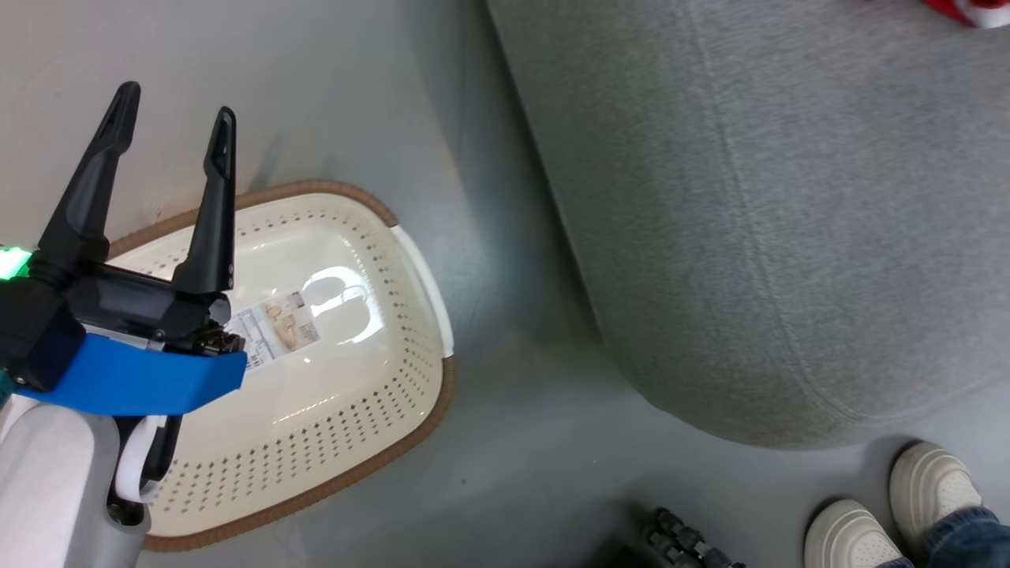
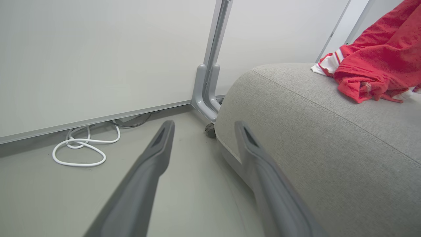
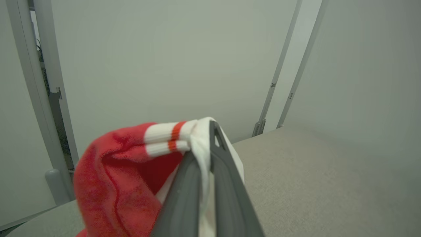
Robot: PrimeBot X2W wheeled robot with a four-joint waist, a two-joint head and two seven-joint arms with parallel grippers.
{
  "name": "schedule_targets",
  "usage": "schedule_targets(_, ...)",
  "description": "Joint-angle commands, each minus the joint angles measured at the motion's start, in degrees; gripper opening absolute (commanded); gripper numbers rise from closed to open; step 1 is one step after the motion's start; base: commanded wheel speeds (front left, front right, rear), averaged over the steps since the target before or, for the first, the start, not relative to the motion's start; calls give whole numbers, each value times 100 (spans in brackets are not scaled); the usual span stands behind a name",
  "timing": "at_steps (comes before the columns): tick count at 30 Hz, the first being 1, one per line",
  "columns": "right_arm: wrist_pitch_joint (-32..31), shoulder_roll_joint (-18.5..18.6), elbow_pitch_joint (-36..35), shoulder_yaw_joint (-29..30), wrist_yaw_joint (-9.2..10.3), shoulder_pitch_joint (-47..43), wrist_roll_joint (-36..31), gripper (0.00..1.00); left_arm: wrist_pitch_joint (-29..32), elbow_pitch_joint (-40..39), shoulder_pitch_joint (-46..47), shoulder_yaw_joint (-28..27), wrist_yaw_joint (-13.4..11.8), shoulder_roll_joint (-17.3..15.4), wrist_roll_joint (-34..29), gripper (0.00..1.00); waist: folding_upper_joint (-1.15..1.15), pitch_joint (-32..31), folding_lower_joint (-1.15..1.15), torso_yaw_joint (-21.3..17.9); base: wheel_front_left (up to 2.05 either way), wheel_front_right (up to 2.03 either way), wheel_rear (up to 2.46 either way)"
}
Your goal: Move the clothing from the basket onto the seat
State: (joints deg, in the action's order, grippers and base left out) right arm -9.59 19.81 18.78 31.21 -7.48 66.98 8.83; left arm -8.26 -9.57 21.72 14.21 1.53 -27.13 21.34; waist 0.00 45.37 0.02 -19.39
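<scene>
The cream basket [image 1: 398, 371] with a brown rim stands on the floor at the left, holding no clothing, only a paper label [image 1: 280, 327] on its bottom. My left gripper [image 1: 175, 104] hovers above its left part, open and empty, also seen in the left wrist view [image 2: 204, 124]. The grey seat [image 1: 789, 237] fills the right side. Red clothing [image 2: 378, 62] with white trim rests on the seat [image 2: 329, 148] and rises out of the frame. My right gripper [image 3: 204, 138] is shut on the white-banded edge of red clothing [image 3: 125, 171] above the seat [image 3: 312, 171]. A red scrap of clothing [image 1: 966, 9] shows at the top right corner.
A person's pale shoes [image 1: 892, 513] stand at the lower right by the seat's front corner. A dark tripod-like object [image 1: 686, 544] lies on the floor at the bottom edge. A white cable [image 2: 82, 148] coils by the partition wall, beside a grey post [image 2: 210, 82].
</scene>
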Motion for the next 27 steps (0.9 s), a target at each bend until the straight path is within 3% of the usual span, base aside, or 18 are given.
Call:
schedule_targets(1, 42, -45, 90, -23, -4, -117, -57, 0, -43, 4, 71, 13, 0, -10, -9, 100, 0, 92, -2, 103, 0, 0, 0)
schedule_targets(8, 420, -23, 1264, -33, -2, -771, -335, 0, -273, 262, 22, 11, 14, 144, 141, 100, 0, -101, -2, 328, 0, 0, 0)
schedule_targets(9, 422, -25, 1367, -61, -2, -829, -353, 27, -304, 313, -2, 9, 12, 159, 162, 100, 0, -159, -2, 347, 0, 0, 0)
schedule_targets(10, 441, -17, 1459, -117, -2, -876, -378, 100, -335, 360, -26, 15, 17, 179, 185, 100, 0, -228, -2, 370, 0, 0, 0)
schedule_targets(19, 318, 121, 1430, -724, -2, -1760, -425, 100, -630, 1155, -233, 243, 143, 734, 336, 100, 0, -1417, -2, 678, 0, 0, 0)
schedule_targets(22, 250, 199, 1131, -949, -2, -2244, -539, 100, -670, 1441, -415, 231, 162, 921, 379, 100, 0, -1883, -2, 770, 0, 0, 0)
schedule_targets(27, 279, -121, 298, -1143, -2, -3142, -522, 100, -696, 1723, -784, -12, 183, 1267, 427, 100, 0, -2658, -2, 920, 0, 0, 0)
